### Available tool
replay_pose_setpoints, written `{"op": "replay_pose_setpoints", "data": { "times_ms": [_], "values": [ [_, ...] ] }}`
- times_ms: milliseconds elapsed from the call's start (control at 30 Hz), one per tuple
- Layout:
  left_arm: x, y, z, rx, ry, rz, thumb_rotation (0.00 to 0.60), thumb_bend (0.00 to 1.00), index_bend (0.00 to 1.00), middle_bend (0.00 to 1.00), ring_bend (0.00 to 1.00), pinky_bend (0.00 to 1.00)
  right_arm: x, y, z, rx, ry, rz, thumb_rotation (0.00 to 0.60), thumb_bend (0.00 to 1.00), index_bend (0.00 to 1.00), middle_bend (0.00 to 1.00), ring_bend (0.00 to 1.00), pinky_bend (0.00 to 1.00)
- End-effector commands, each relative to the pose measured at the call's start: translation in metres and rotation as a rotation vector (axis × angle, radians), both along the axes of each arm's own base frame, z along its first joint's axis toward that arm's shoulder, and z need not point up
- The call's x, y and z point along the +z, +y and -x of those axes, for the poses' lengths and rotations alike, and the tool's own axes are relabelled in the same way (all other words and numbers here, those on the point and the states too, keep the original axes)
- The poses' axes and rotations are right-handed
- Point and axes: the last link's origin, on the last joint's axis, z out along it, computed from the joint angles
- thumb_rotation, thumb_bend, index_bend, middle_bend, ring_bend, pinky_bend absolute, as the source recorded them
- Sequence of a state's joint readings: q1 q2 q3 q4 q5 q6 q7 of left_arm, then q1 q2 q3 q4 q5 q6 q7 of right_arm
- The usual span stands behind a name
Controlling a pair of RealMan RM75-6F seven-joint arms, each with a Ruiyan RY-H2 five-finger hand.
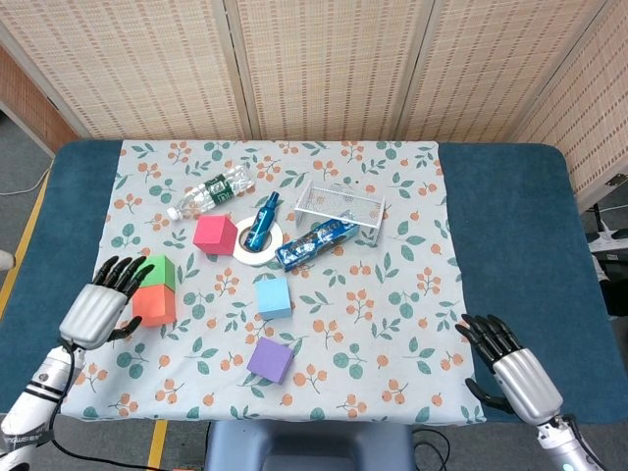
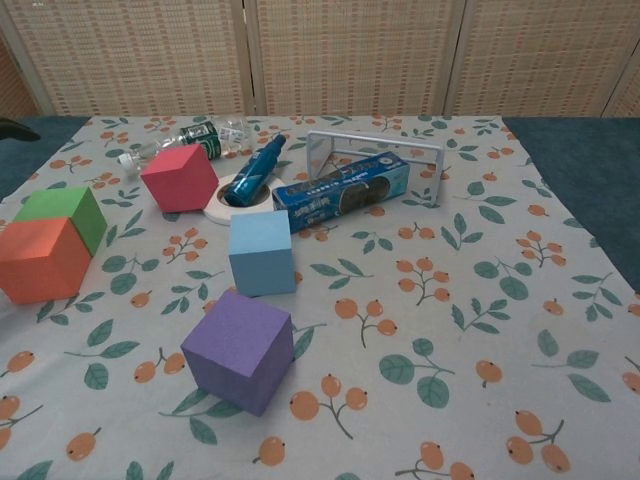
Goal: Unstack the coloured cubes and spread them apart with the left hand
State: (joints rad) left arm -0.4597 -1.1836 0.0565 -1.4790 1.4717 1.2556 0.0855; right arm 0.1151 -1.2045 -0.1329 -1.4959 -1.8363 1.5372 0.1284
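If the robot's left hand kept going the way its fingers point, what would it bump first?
Probably the green cube, just past the left hand's fingertips, though the orange cube beside it is close too; height is unclear.

A white tablecloth printed with green leaves and orange berries (image 1: 392, 294) covers a dark blue table (image 1: 510, 226). At left, solid-coloured foam cubes: red (image 1: 214, 234), green (image 1: 155, 271), orange (image 1: 154, 306), light blue (image 1: 273, 296), purple (image 1: 269, 361).

Cubes (image 1: 273, 295) apart (bottle (image 1: 209, 193) behind)
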Motion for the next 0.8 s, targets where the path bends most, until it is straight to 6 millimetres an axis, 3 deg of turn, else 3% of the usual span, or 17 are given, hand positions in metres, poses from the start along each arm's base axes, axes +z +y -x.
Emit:
{"op": "replay_pose_setpoints", "data": {
  "times_ms": [33,167,433,800],
  "values": [
    [0.008,-0.016,0.027,0.100,-0.035,0.008,0.600,0.33,0.00,0.04,0.04,0.04,0.000,0.000,0.000,-0.001,0.000,0.003,0.600,0.27,0.00,0.00,0.00,0.00],
    [0.010,-0.031,0.045,0.146,-0.065,-0.018,0.600,0.33,0.02,0.21,0.19,0.25,-0.001,-0.001,0.001,-0.003,0.006,0.001,0.600,0.27,0.00,0.00,0.00,0.00],
    [0.001,-0.039,0.068,0.232,0.007,0.013,0.600,0.33,0.19,0.29,0.22,0.32,-0.001,0.000,0.001,-0.003,0.006,0.004,0.600,0.27,0.00,0.00,0.00,0.00],
    [-0.032,-0.023,0.059,0.228,-0.007,0.104,0.600,0.33,0.20,0.29,0.23,0.30,-0.002,-0.002,0.002,-0.008,0.014,0.007,0.600,0.27,0.00,0.00,0.00,0.00]
  ]
}}
